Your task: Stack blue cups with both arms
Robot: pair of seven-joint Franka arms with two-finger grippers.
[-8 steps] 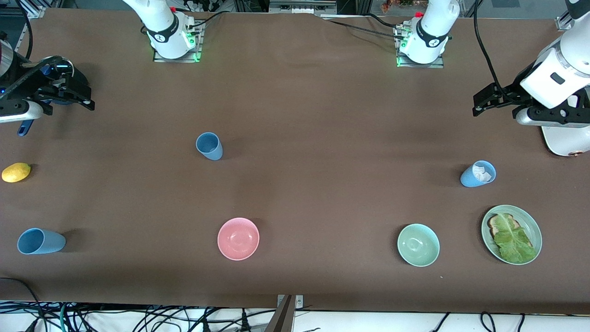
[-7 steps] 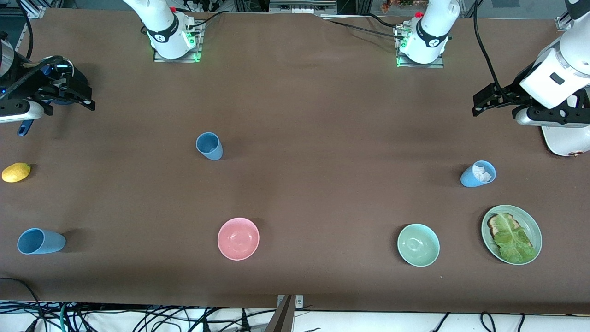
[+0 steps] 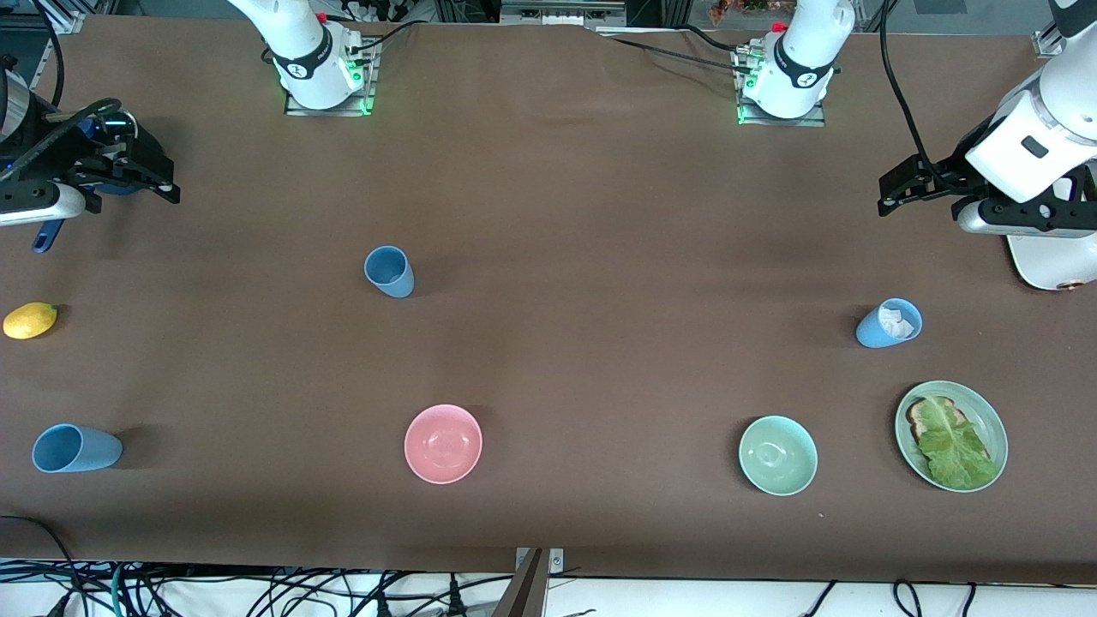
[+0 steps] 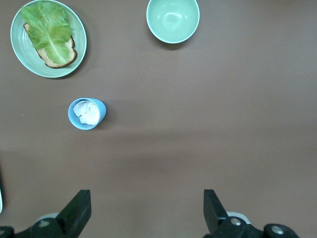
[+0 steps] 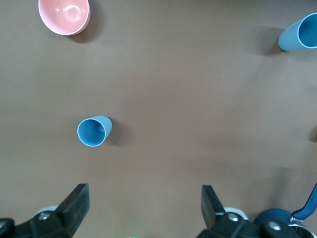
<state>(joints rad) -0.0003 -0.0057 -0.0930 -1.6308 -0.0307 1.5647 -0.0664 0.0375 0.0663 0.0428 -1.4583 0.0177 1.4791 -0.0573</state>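
Standing apart on counter [image 3: 600, 214]: three cups [image 3: 390, 271] [image 3: 75, 448] [image 3: 889, 323], likely light, stiff, slick, calling for rim-wall pinches; left gripper [image 4: 147, 210] and right gripper [image 5: 143, 206] hovering, fingers apart.

At the right edge of the front view, the left arm [image 3: 1041, 154] is cut off, and the white object [image 3: 1050, 257] below it runs out of frame. At the left edge, the right gripper [image 3: 128, 176] covers most of a blue utensil [image 3: 47, 236], so its kind cannot be told. In the left wrist view the pale contents [image 4: 85, 112] of one blue cup [image 4: 87, 113] are too small to identify. In the right wrist view another blue cup [image 5: 301, 32] is clipped at the upper right edge.
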